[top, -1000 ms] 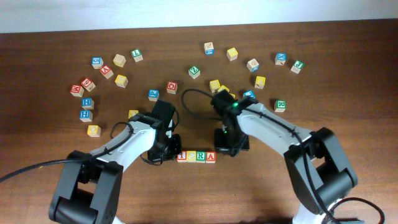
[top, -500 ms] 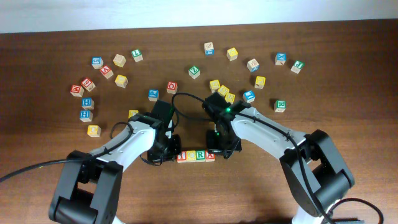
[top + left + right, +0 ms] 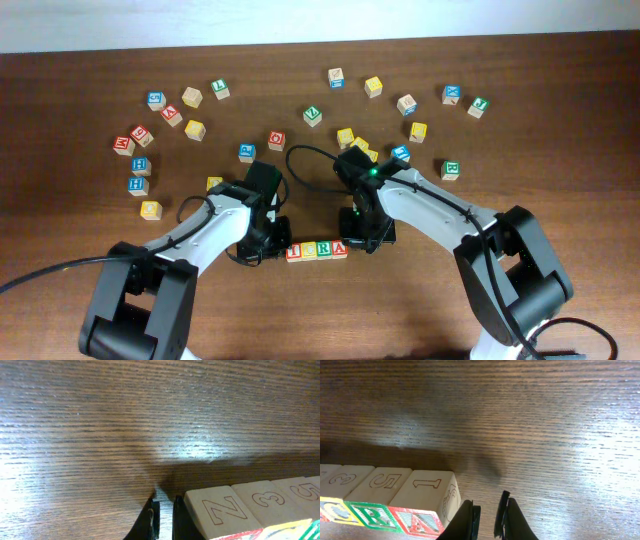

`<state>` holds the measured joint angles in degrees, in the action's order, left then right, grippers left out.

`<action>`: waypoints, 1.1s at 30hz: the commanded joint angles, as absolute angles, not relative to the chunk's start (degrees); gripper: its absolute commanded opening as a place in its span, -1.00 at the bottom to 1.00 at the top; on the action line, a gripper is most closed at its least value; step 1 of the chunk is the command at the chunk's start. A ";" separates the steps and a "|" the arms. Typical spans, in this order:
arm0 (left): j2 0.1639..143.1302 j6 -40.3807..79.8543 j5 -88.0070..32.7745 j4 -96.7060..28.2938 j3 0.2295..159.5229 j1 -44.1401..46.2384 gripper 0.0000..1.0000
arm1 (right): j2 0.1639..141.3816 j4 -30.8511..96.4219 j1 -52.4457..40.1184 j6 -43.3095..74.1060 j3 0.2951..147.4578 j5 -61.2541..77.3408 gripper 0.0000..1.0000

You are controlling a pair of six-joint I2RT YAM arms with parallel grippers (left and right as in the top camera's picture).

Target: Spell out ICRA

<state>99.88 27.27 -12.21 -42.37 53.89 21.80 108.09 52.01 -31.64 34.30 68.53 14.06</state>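
Overhead, the row of four cubes [image 3: 316, 251] lies toward the near side of the desk [image 3: 330, 310], its blocks touching side to side between the two arms. The right wrist view reads the lettered faces: a red A [image 3: 416, 523] at the row's end, a green R [image 3: 374, 515] against it, and a sliver of yellow C [image 3: 331, 509]; the I falls outside that frame. In the left wrist view the end cube [image 3: 222, 510] at the other end shows its pale engraved top and a red strip of its lettered face.

The left gripper [image 3: 262, 246] sits just beside that end and the right gripper [image 3: 365, 238] just beside the A. Both pairs of jaws are clenched almost together, with nothing between them, and reach down to the wood. Whether a finger actually touches an end cube I cannot tell.

The word looks spelt, so the step in hand seems to be the last squaring of the line. The next move probably calls for lifting each arm straight up and away, so no finger drags an end cube.

Underneath is dark, glossy wood with strong grain and lamp glare, likely slick enough for cubes to slide. Loose cubes [image 3: 194, 129] lie scattered across the far half, well apart from the row. A pale wall [image 3: 320, 18] runs behind the desk.
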 commanded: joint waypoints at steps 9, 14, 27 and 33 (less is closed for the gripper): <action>100.33 27.77 -14.20 -39.53 54.65 21.98 -0.92 | 107.28 52.05 -31.48 34.35 68.47 15.03 -0.85; 100.33 27.77 -14.17 -39.42 54.65 21.98 -0.92 | 107.28 52.05 -31.46 34.59 68.47 15.03 -0.85; 99.37 23.40 -8.62 -52.58 62.74 15.22 -0.95 | 100.05 57.78 -25.41 34.96 71.40 7.46 -0.84; 82.37 23.03 -7.64 -60.80 66.35 11.66 -0.35 | 74.78 66.74 -24.77 34.92 71.70 3.77 -0.52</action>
